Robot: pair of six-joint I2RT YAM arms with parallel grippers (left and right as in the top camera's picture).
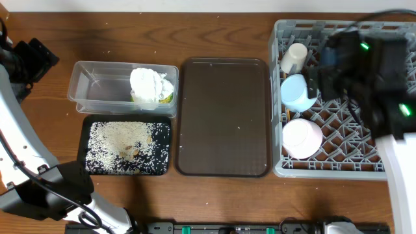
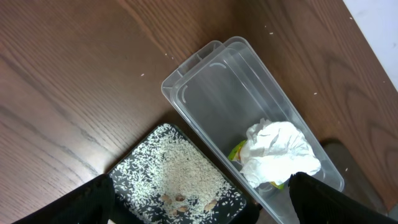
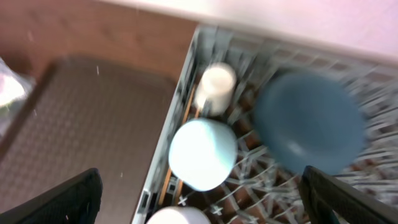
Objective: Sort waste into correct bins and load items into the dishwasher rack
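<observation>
Waste: a crumpled white napkin [image 1: 151, 83] and a yellow-green wrapper [image 1: 168, 98] sit at the right end of the clear tub [image 1: 97, 91], upper left of the overhead frame. Rice grains [image 1: 123, 146] are spread over the black tray [image 1: 164, 132] just below it. Silvery scrap: not made out.

Tableware: cream cup [image 1: 294, 57], light-blue dish [image 1: 298, 93] and pinkish-white bowl [image 1: 302, 138] stand in a column down the left side of the dishwasher rack [image 1: 325, 169], right of frame. The dark-blue plate [image 3: 309, 121] shows only in the right wrist view, right of the dish; overhead, the arm covers it. A thin brown line along the rack wall beside the cup may be the chopsticks, but that view is too smeared to say.

Right gripper [image 3: 200, 186]: fingers spread wide, nothing held, above the rack; the dish lies between them and the plate toward the upper right.

Left gripper [image 2: 202, 202]: fingers wide apart, nothing held, left of the clear tub; the tub's long axis runs diagonally from upper left to lower right ahead of them.

Brown serving tray [image 1: 224, 117]: carries only a few pale specks and lies between the two arms. Sorting looks essentially complete; any stray grains would suit the left arm, which is nearer the bins.
</observation>
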